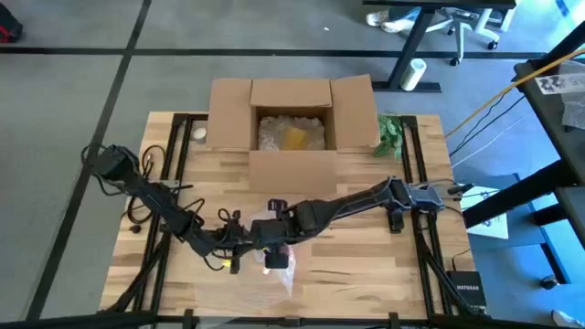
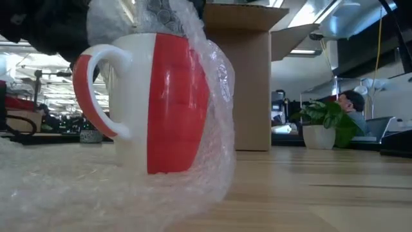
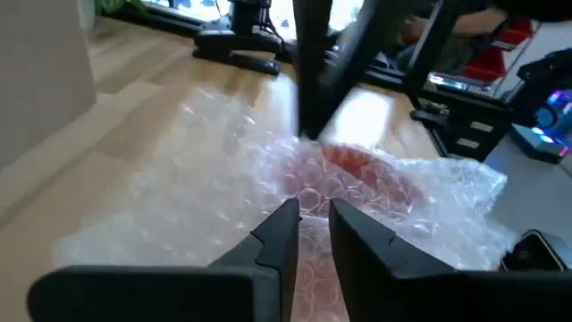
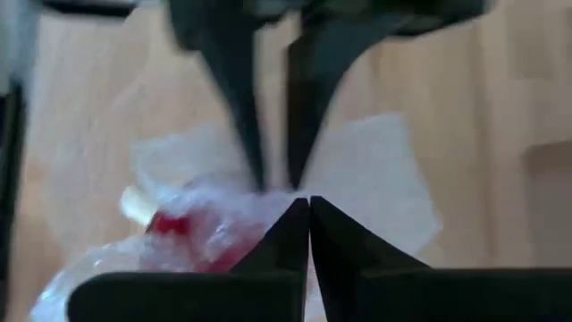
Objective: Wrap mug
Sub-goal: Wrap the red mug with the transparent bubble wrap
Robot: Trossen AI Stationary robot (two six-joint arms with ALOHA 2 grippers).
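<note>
Mug (image 2: 161,103) under bubble wrap (image 3: 393,192), below both fingers.

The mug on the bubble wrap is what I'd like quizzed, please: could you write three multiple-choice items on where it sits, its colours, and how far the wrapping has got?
1. Where is the mug?
A. Inside the cardboard box
B. On the bubble wrap near the table's front edge
C. Beside the potted plant

2. What colours is the mug?
A. Blue and yellow
B. All black
C. White with a red band and red-edged handle

3. How does the wrapping stand?
A. Mug fully covered
B. Wrap drawn up one side, handle side bare
C. Wrap lying flat, away from the mug

Answers: 1 B, it stands on the bubble wrap, with the cardboard box farther back. 2 C, the low view shows it. 3 B, the wrap climbs the side away from the handle only.
</note>
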